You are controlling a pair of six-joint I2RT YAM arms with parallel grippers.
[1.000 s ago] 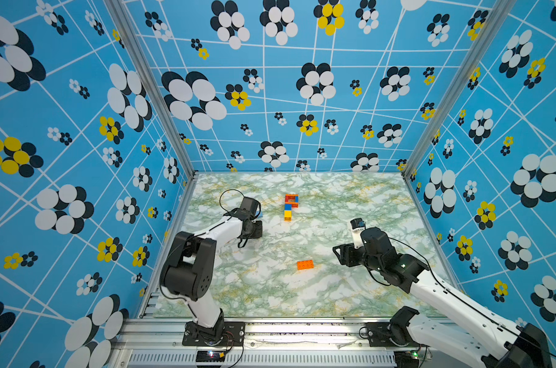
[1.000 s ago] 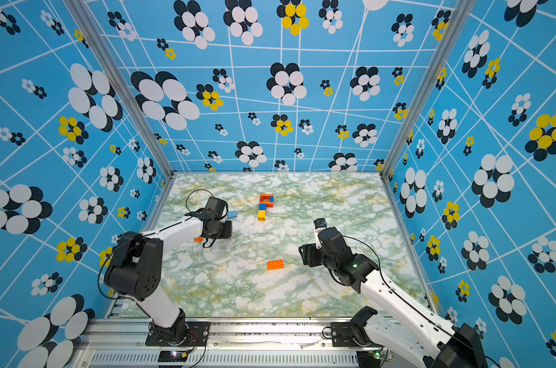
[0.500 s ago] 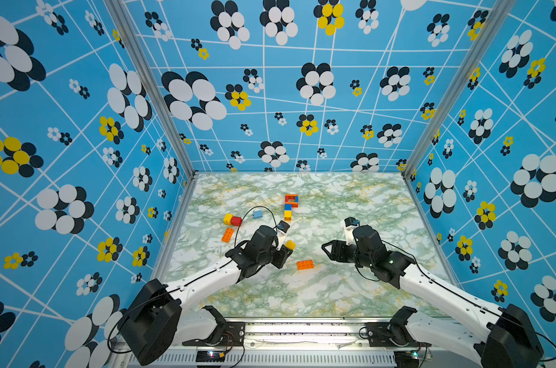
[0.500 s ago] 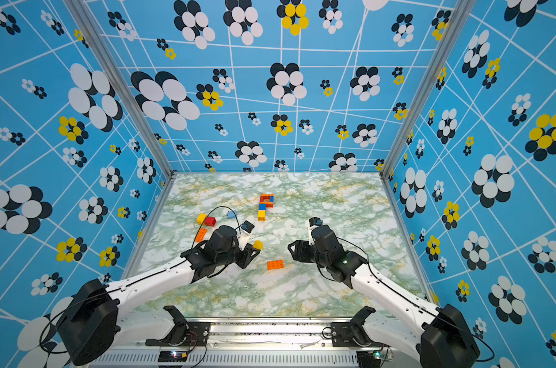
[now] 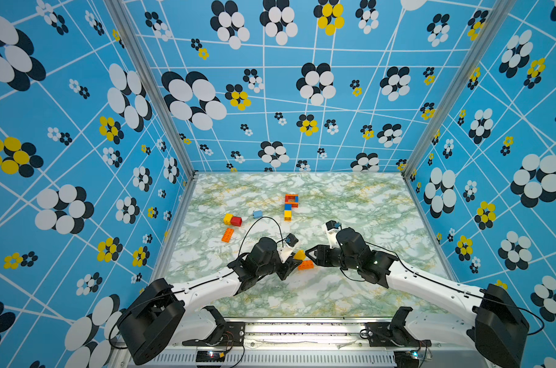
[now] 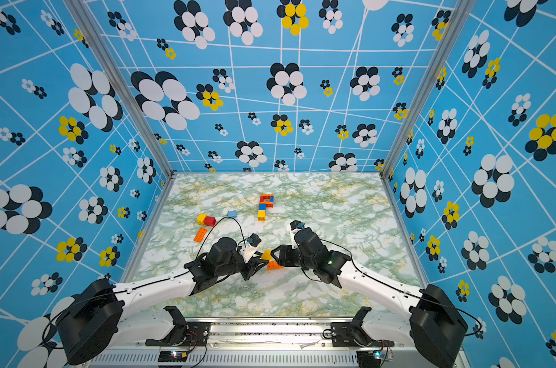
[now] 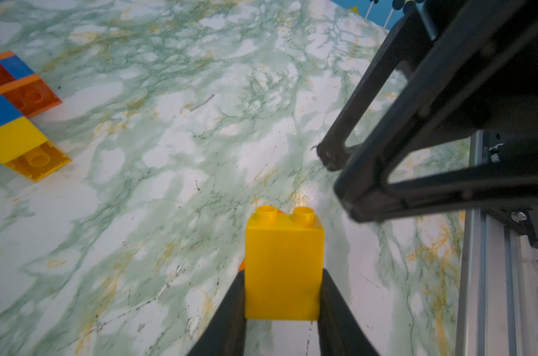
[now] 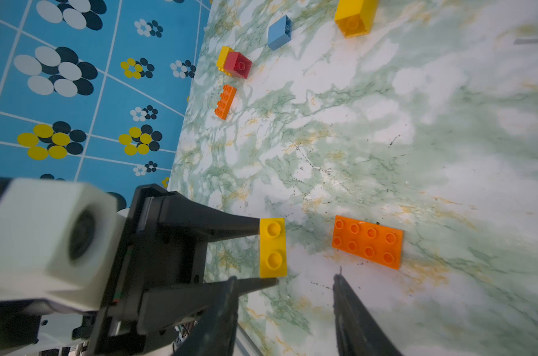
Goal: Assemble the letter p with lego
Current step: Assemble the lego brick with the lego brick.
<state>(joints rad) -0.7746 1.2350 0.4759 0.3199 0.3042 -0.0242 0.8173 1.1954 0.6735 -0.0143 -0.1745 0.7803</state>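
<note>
My left gripper (image 5: 296,259) is shut on a yellow lego brick (image 5: 299,255), held studs outward well above a flat orange lego plate (image 5: 306,265) on the marble table. In the left wrist view the yellow brick (image 7: 284,262) sits clamped between the two black fingers (image 7: 234,308). My right gripper (image 5: 310,255) faces it from the right, tips close to the brick. In the right wrist view the right gripper (image 8: 284,280) is open with only table between its fingers, beside the orange plate (image 8: 368,242). A partly built letter (image 5: 291,204) of orange, red, blue and yellow bricks lies farther back.
Loose lego lies at the left of the table (image 5: 350,296): a yellow and a red brick (image 5: 232,220) together, a pale blue brick (image 5: 257,213) and an orange brick (image 5: 228,234). Patterned blue walls close three sides. A metal rail (image 5: 302,331) runs along the front edge.
The left arm swung right and toward the front, carrying the yellow brick. The right gripper moved left to meet it, and its jaws narrowed.
</note>
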